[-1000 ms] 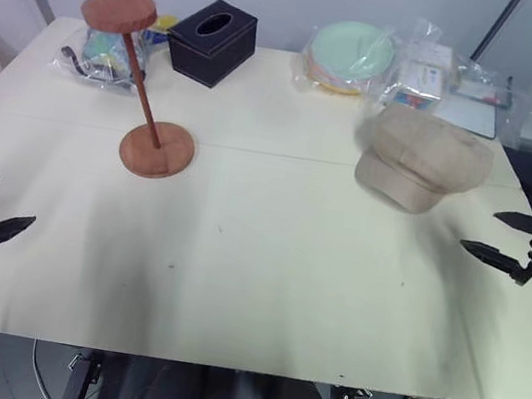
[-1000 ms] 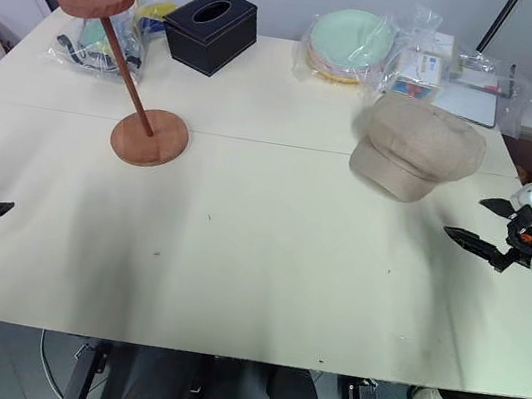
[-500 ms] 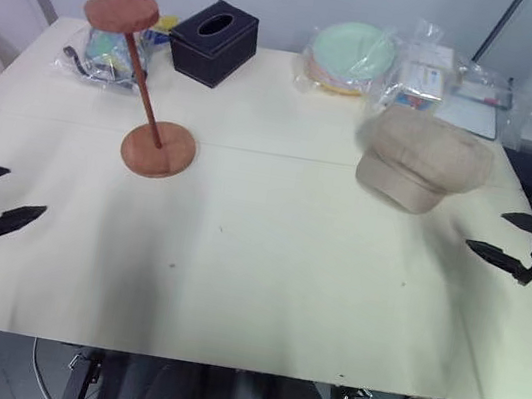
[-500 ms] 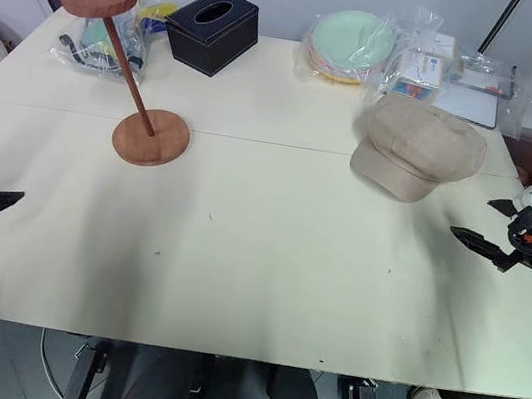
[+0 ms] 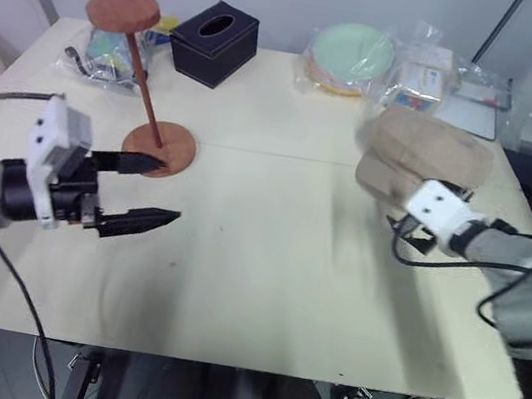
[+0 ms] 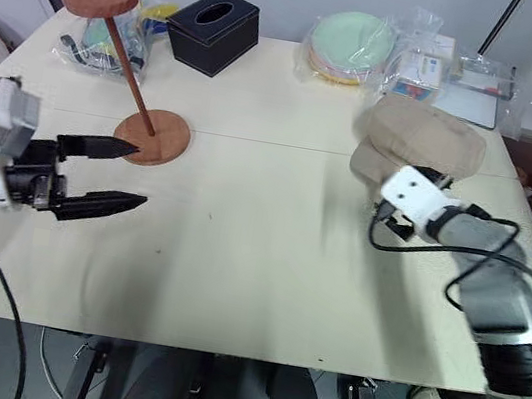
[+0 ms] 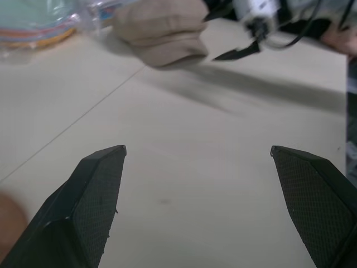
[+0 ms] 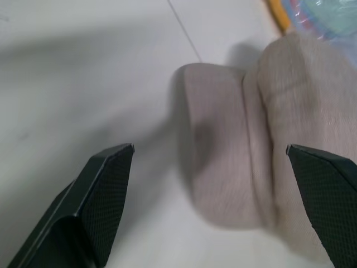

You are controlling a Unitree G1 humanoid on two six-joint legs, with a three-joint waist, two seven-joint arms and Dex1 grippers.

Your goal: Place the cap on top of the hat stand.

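Beige fabric marks the cap (image 6: 422, 143), lying on the pale tabletop (image 6: 257, 259) right of centre in the upper half of the frame, its short brim turned toward my right pincer (image 8: 223, 206). That pincer sits just beside the cap's near edge, its two black fingers (image 8: 106, 190) spread wide with the brim between and ahead of them, nothing gripped.

Reddish-brown wood makes up the hat stand (image 6: 128, 77) in the upper left of the frame: a round base flat on the tabletop, a thin rod leaning up to a smaller top disc, which is bare. My left pincer (image 6: 108, 175) hovers in the left middle of the frame, near the stand's base, fingers apart and holding nothing, pointing toward the frame's centre.

Along the far edge are a black tissue box (image 6: 212, 29), a bagged stack of green plates (image 6: 349, 43) and other plastic-wrapped packets (image 6: 428, 68).
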